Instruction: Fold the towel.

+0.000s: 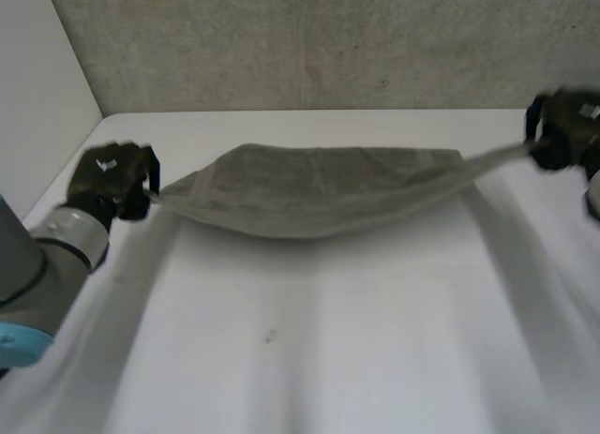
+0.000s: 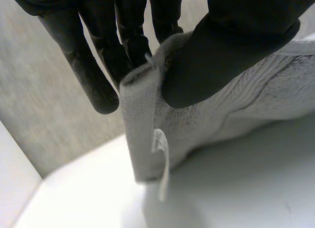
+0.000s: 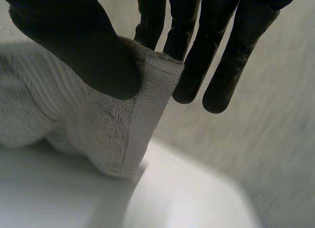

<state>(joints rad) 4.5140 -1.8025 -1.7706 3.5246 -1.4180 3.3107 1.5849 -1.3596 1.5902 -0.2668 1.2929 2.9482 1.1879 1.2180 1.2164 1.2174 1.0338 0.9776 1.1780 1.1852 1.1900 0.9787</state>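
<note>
Towel hangs stretched in the air between two black hands, above the far part of the white table. It is grey and soft. The left hand is up off the table at the towel's left end, on a grey arm with a blue cap. It pinches a corner of the towel. Seen from that wrist, the big thumb presses the corner against the fingers, which point almost level behind the cloth. A small tag dangles from that corner. The right hand is lifted a bit higher, far over on the other side. It pulls the towel's right end out into a thin point. Seen from that wrist, its thumb squeezes the stitched corner against straight fingers, and some of those fingers stick out past the edge of the cloth. So both hands hold the towel tight, one at each end. The edge held between the hands dips, and the middle sags down like a belly. I cannot tell if the low part touches the table. I count one towel, one tag, two hands with one corner each, and one table, with a grey wall behind it.
</note>
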